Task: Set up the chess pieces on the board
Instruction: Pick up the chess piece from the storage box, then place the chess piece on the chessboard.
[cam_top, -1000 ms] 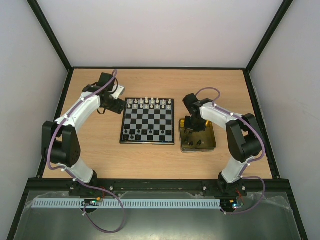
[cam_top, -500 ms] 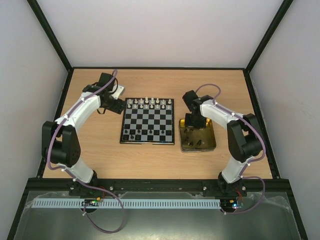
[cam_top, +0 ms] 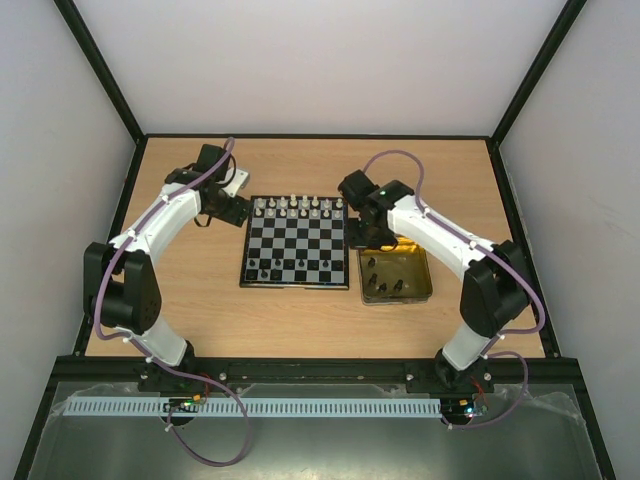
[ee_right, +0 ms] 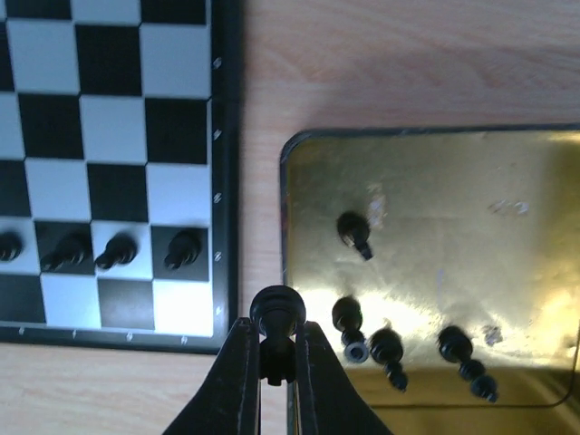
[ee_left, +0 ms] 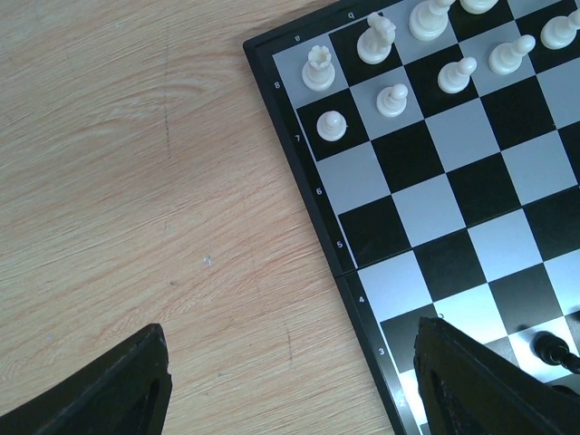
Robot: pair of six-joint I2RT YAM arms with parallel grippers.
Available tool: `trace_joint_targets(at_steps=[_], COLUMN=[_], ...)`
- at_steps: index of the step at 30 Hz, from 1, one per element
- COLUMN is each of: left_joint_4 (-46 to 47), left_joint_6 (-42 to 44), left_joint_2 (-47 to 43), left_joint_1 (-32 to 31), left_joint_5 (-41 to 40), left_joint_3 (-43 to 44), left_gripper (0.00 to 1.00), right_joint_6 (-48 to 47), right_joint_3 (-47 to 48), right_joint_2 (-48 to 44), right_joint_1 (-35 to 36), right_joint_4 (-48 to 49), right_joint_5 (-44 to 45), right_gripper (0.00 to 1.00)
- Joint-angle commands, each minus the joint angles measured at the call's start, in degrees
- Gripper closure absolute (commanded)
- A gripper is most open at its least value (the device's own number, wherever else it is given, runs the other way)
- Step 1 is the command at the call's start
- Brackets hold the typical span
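Observation:
The board (cam_top: pixel 296 240) lies mid-table, with white chess pieces (cam_top: pixel 300 207) along its far rows and a few black ones (cam_top: pixel 262 266) on the near rows. My right gripper (ee_right: pixel 275 337) is shut on a black chess piece (ee_right: pixel 275 311), held in the air over the strip of wood between the board (ee_right: pixel 118 136) and the tin (ee_right: pixel 435 181). From above, that gripper (cam_top: pixel 362 232) hangs at the board's right edge. My left gripper (ee_left: pixel 290 385) stands open and empty over the wood beside the board's far-left corner (ee_left: pixel 426 208), near white pieces (ee_left: pixel 390 95).
The yellow-lined tin (cam_top: pixel 420 268) sits right of the board and holds several loose black pieces (ee_right: pixel 353 231), mostly standing upright. Black pieces (ee_right: pixel 118 252) stand on the board's near rows. The left arm (cam_top: pixel 160 225) curves along the table's left side.
My right gripper has risen out of the tin and swung left and away toward the board's right edge with a black piece in it. The left arm has stayed still.

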Motion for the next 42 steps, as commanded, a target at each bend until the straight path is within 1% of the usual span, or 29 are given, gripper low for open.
trace_joint_targets(at_steps=[1, 15, 24, 30, 42], left_joint_4=[-0.6, -0.5, 0.1, -0.2, 0.0], left_joint_6=[-0.2, -0.2, -0.3, -0.4, -0.5], left_joint_2=[0.5, 0.3, -0.3, 0.0, 0.3], left_joint_1=[-0.3, -0.3, -0.3, -0.3, -0.3], left_joint_5=[0.0, 0.2, -0.4, -0.4, -0.5], left_joint_3=[1.2, 0.8, -0.3, 0.2, 0.3], left_gripper=[0.26, 0.26, 0.26, 0.25, 0.25], right_joint_6=[2.7, 3.3, 3.3, 3.3, 3.1], right_joint_3=[0.8, -2.5, -4.1, -3.4, -5.0], right_joint_2=[-1.8, 1.0, 3.5, 5.3, 6.6], right_joint_1=[3.1, 9.2, 10.6, 11.7, 12.5], right_joint_4=[-4.1, -0.8, 2.2, 3.2, 4.8], right_joint_5=[-0.8, -1.9, -1.6, -1.3, -0.9], right_gripper=[0.95, 0.95, 0.95, 0.95, 0.95])
